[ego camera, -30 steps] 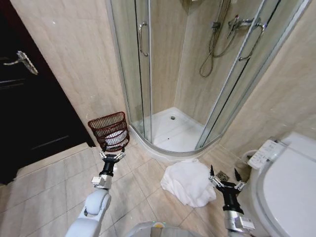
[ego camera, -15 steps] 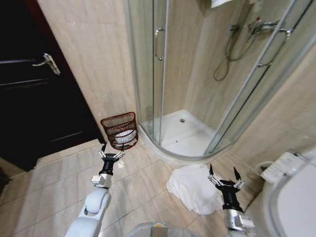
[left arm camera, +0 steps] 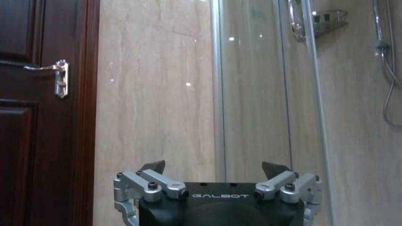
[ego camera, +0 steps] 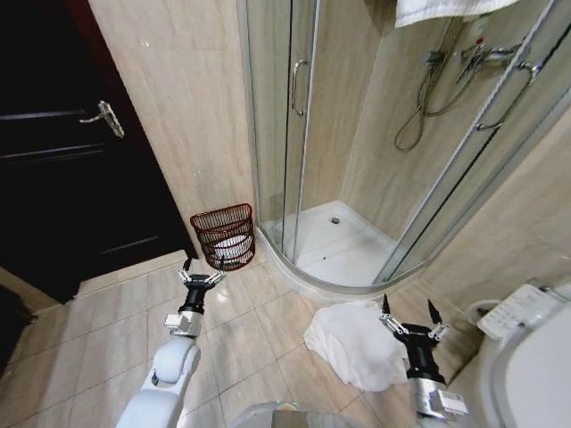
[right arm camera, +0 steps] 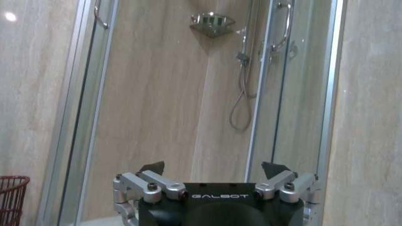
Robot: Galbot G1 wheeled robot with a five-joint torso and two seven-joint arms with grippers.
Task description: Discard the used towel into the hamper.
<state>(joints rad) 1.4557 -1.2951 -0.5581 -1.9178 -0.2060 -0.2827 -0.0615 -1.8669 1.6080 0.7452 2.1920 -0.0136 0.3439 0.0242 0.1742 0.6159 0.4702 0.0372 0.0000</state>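
The used towel is a crumpled white heap on the floor tiles, just outside the curved shower base. The hamper is a dark reddish-brown wicker basket against the wall between door and shower, with something white inside; its rim also shows in the right wrist view. My left gripper is held open and empty in front of the hamper, fingers wide apart. At the towel's right edge my right gripper is raised, open and empty too.
A glass shower cubicle with a raised white base fills the corner ahead. A dark wooden door with a lever handle stands to the left. A white toilet sits at the right edge. Beige floor tiles lie between.
The whole view has tilted up and shifted, so the camera moved: more wall, door and shower show. Both grippers stay open in much the same pose.
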